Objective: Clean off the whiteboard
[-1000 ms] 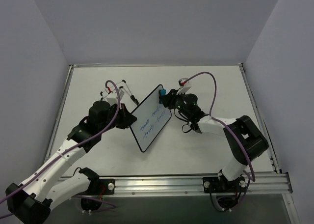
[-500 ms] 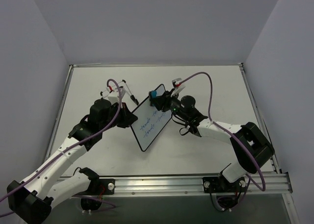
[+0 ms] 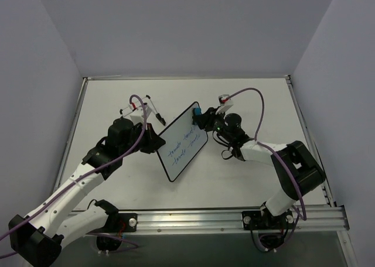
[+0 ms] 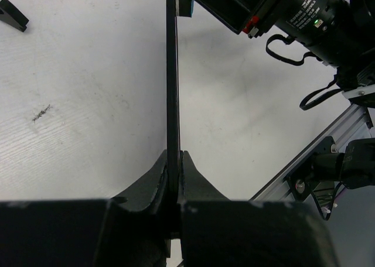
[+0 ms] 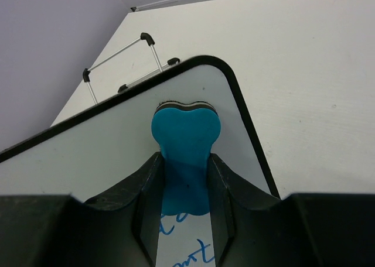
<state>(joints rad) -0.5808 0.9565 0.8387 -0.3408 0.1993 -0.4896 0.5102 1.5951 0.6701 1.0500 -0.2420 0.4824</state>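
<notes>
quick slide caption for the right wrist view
Right gripper holds a blue eraser against the whiteboard near its rounded corner.

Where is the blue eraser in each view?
Top external: blue eraser at the whiteboard's far corner.
Left wrist: top edge, a sliver beside the edge-on whiteboard.
Right wrist: centre, clamped in the right gripper, on the whiteboard.
Shared landmark: the whiteboard.

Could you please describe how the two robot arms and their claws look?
The left arm and right arm have white links and black joints. A purple cable runs along each. The left claw and right claw have black curved fingers.
</notes>
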